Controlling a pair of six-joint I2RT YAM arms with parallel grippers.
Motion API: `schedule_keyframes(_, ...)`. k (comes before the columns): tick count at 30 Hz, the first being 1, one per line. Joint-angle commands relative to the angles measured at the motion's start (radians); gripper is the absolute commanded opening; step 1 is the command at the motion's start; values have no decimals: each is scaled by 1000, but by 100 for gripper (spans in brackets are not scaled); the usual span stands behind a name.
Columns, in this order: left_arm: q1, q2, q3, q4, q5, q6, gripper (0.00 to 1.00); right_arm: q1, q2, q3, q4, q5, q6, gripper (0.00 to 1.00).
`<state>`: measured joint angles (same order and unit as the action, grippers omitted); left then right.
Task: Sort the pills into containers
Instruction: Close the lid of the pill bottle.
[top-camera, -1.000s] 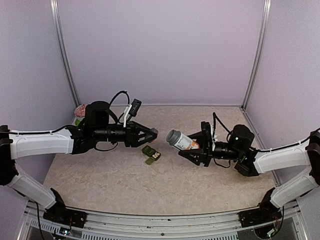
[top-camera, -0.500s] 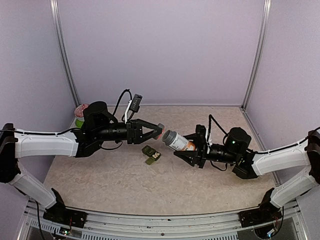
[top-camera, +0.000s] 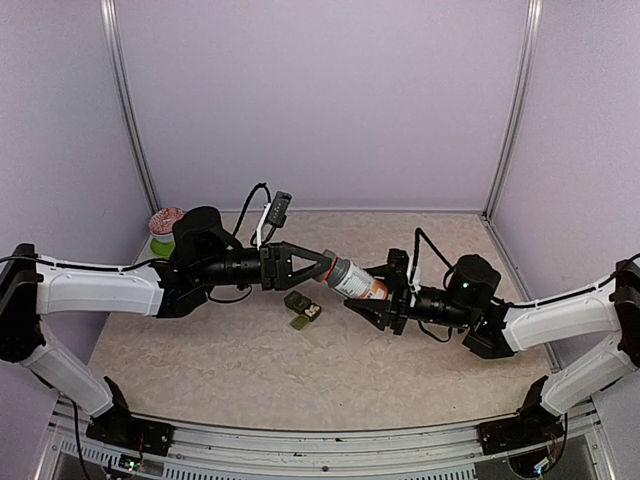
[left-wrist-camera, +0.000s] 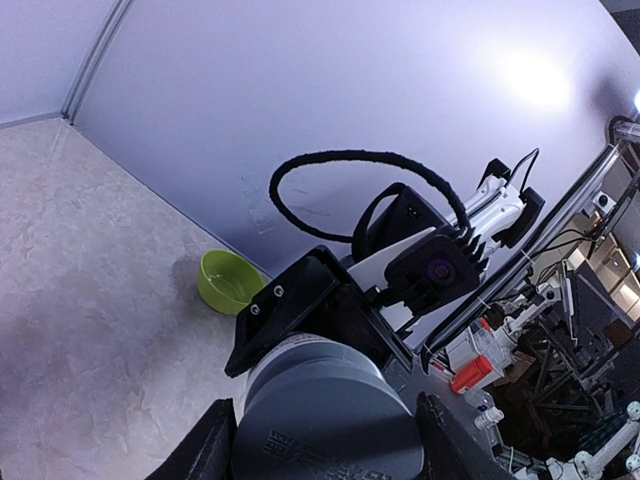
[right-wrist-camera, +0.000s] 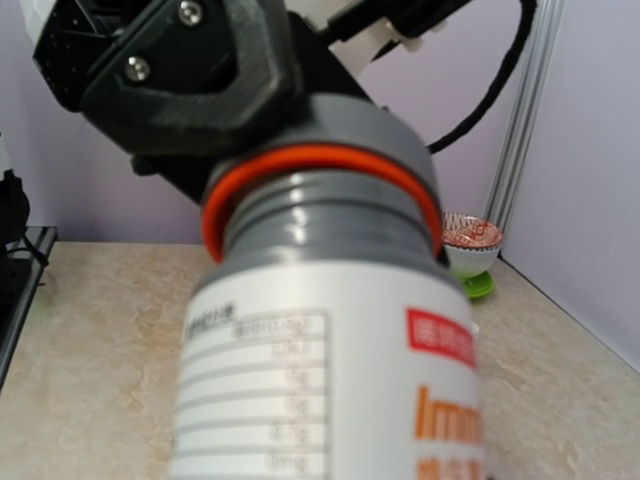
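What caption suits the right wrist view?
Pill bottle close-up: grey cap with orange ring, left gripper around it.

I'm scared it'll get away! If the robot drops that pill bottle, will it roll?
Probably. The pill bottle is round and held sideways, so it'd likely roll. It looks like stiff plastic, so probably won't squash. Its label looks smooth, maybe slippery.

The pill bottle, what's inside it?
Nothing inside shows. The pill bottle is white, not see-through, and its grey cap is on, between the fingers of the left pincer. The right pincer holds the bottle.
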<state>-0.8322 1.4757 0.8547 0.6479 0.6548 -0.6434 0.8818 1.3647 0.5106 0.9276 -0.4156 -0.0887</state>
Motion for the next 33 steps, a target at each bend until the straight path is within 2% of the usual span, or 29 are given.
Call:
schedule_keyframes(1, -16, 9, 26, 45, -2, -20, 43, 16, 11, 32, 31, 30, -12, 28)
schedule_keyframes(10, -31, 22, 38, -26, -69, -23, 43, 43, 16, 55, -26, 117, -63, 28)
schedule_keyframes(18, -31, 37, 52, -89, -102, -45, 43, 118, 17, 61, -43, 336, -181, 27)
schedule_keyframes(29, -26, 72, 113, -229, -48, -5, 42, 179, 16, 56, -61, 478, -338, 27)
schedule_keyframes(33, -24, 62, 95, -200, -46, -16, 42, 180, 1, 39, -36, 511, -334, 27)
